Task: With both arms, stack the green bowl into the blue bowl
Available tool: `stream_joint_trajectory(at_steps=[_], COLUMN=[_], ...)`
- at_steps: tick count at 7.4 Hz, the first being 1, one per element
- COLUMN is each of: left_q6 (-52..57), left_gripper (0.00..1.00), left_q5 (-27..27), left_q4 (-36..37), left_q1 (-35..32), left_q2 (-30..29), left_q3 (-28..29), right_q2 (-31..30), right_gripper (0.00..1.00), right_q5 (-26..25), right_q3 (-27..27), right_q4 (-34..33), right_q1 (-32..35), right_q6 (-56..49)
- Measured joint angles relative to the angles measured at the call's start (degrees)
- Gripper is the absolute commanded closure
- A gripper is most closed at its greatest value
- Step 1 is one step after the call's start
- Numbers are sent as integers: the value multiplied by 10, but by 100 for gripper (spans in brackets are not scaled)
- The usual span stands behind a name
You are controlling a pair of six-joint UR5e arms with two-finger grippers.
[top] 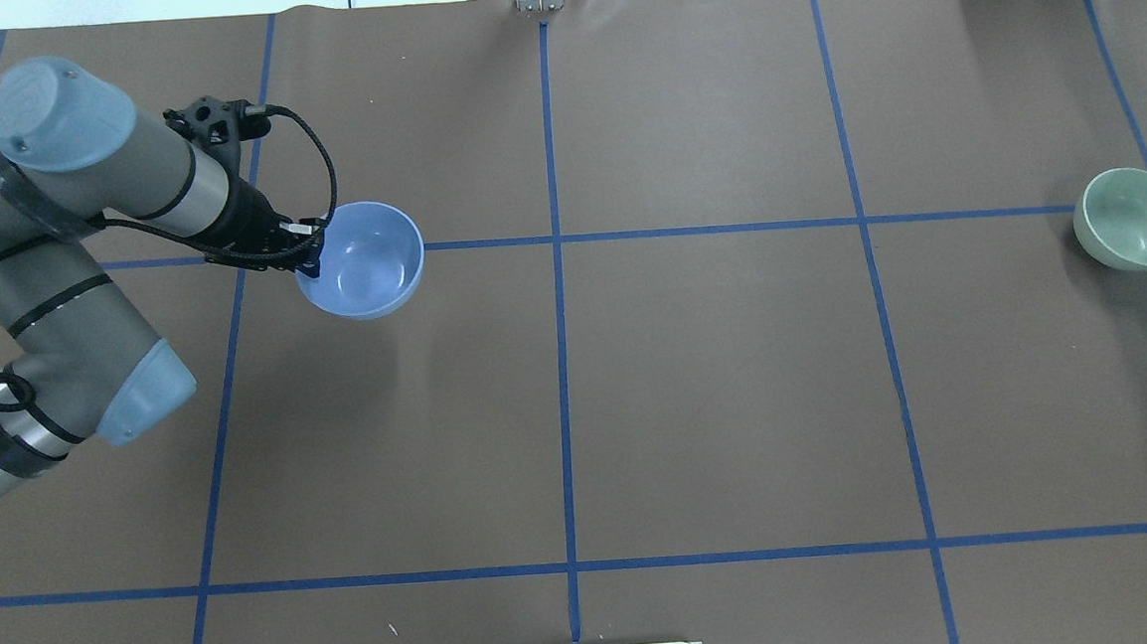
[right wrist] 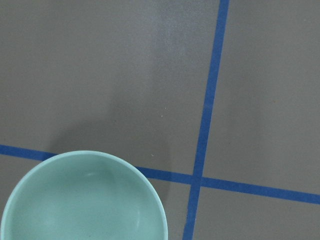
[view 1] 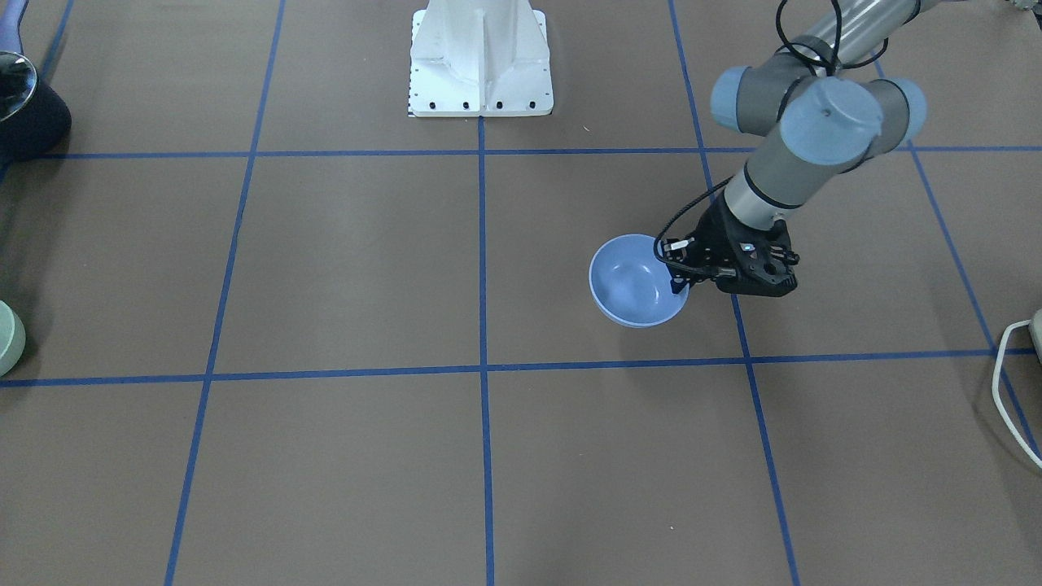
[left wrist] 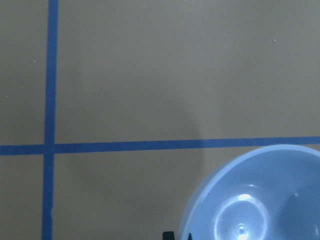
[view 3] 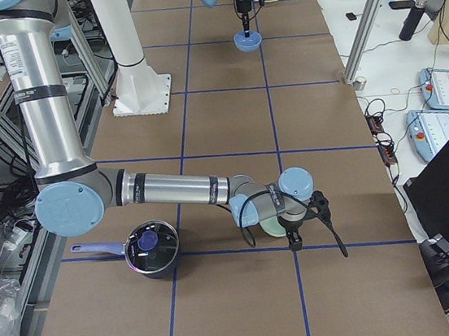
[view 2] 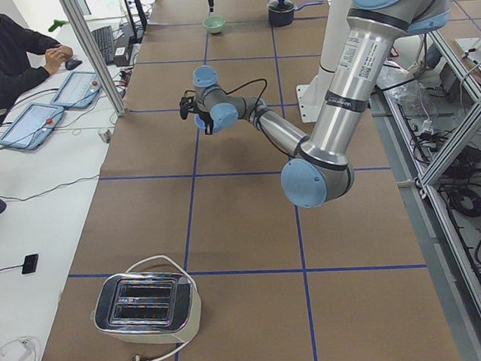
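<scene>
The blue bowl (top: 366,260) is left of the table's middle and also shows in the front view (view 1: 635,285) and the left wrist view (left wrist: 260,200). My left gripper (top: 312,261) is shut on its near-left rim, one finger inside and one outside. The bowl is clear of the table. The green bowl (top: 1135,218) stands upright at the table's far right edge and fills the lower left of the right wrist view (right wrist: 85,200). My right gripper (view 3: 292,237) is right beside the green bowl; I cannot tell whether it is open or shut.
A white mounting base (view 1: 480,65) stands at the robot's side of the table. A dark pot (view 3: 151,249) sits near the right arm. A toaster (view 2: 146,307) with a white cable is at the left end. An operator (view 2: 5,56) sits beside the table.
</scene>
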Motion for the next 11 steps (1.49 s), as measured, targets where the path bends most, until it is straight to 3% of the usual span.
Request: stream_joint_trajectory(at_steps=[3,11], left_q6=[-76,-140], left_gripper=[100,100], left_q5=[51,121], left_q4=[55,59], left_q1=[73,151], left_q2=[-54,-110], left_q3=[-18,14], right_q2=[1,0], right_gripper=[2,7], right_q5=[1,0], right_q3=[-1,-19], right_q4=[0,1], right_q1=[-4,-37], right_q6=[3,0])
